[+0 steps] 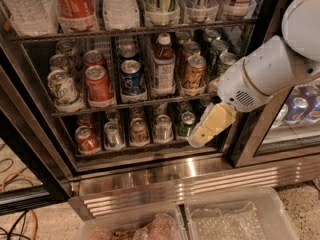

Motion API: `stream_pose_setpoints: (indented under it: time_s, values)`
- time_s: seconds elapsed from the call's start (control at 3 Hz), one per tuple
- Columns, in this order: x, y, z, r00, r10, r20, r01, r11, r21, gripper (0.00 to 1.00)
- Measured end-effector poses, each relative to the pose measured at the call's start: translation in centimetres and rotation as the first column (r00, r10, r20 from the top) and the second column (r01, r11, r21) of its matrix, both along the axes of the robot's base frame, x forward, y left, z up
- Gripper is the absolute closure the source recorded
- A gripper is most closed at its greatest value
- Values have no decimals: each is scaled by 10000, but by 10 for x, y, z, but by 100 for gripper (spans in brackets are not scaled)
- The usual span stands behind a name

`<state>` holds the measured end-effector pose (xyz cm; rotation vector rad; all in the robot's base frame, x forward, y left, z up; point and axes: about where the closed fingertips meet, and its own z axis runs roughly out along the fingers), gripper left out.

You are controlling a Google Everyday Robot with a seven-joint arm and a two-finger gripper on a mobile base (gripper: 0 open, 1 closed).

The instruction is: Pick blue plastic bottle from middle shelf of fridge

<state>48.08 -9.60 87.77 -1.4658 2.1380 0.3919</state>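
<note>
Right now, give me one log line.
end effector: below-right of blue plastic bottle, apart | bottle: upright on middle shelf | grasp: not yet

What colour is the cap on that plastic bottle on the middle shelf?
White cap, camera view; gripper sits lower right of the blue plastic bottle.

Fridge [175, 171]: racks stocked | bottle [163, 66]: upright at front edge of middle shelf [125, 104], between blue can [131, 78] and brown can [194, 73] | gripper [207, 129]: before bottom rack's right end, below bottle, apart from it.
</note>
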Motion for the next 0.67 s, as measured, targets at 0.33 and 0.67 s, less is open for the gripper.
stream_pose_setpoints:
  time_s: [0.33, 0.67]
  values:
    - [0, 0, 0, 10000, 0, -1, 0, 10000, 1, 0]
    - [5, 0, -1, 9993, -265, -246, 276, 9986, 461, 0]
